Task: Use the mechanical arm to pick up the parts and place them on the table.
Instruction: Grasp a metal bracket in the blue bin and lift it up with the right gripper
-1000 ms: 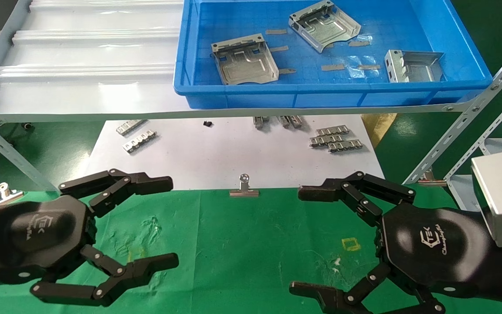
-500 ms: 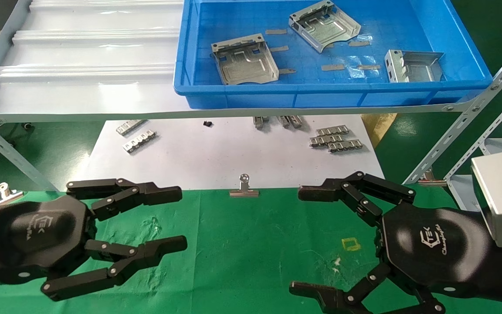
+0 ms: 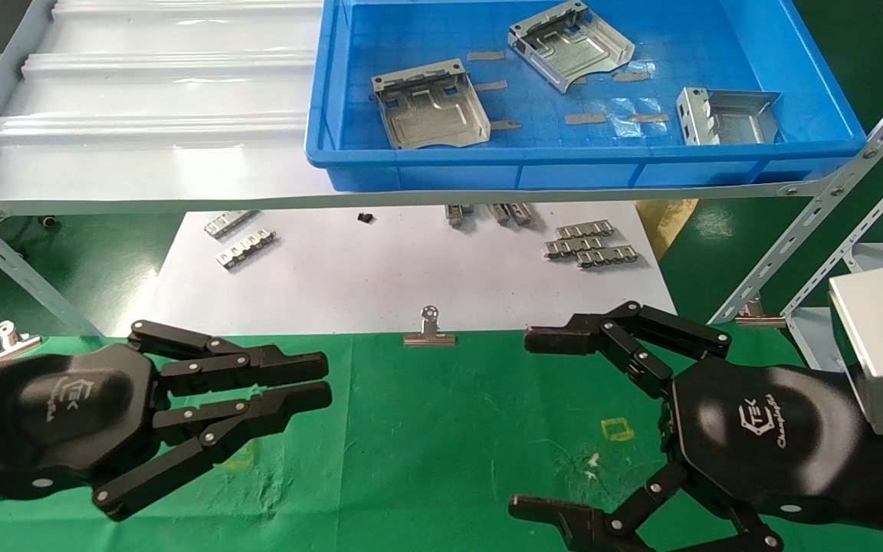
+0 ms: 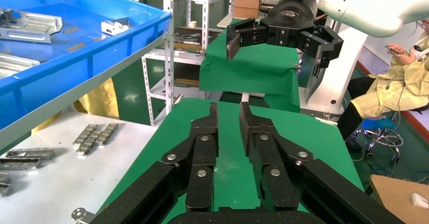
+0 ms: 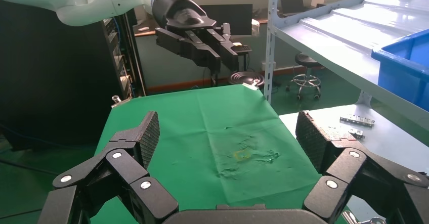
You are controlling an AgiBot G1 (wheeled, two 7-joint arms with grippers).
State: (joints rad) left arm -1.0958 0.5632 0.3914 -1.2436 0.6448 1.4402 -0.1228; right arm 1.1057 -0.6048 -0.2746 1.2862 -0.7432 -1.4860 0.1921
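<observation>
Left end effector [image 3: 323,386]: hovering low over the green counter [image 3: 441,429], fingers nearly closed, holding nothing.
Right end effector [image 3: 522,418]: beside it over the counter, fingers spread wide, empty.
Parts [image 3: 430,105]: three plates lie in the blue bin [image 3: 564,165] on the shelf, well apart from both arms.
My plan: I'd send the spread right one up over the bin rim, straddle a bent-up edge, then squeeze.

The flat cloth-covered surface [image 3: 426,429] is green, marked with a small yellow square outline [image 3: 617,428] and white scuffs. The rectangular plastic tray [image 3: 441,170] is blue, holding silver stamped sheet-metal plates [image 3: 430,103]. Both multi-link tools, left [image 3: 323,383] and right [image 3: 522,422], are black with white "TEK" lettering.
</observation>
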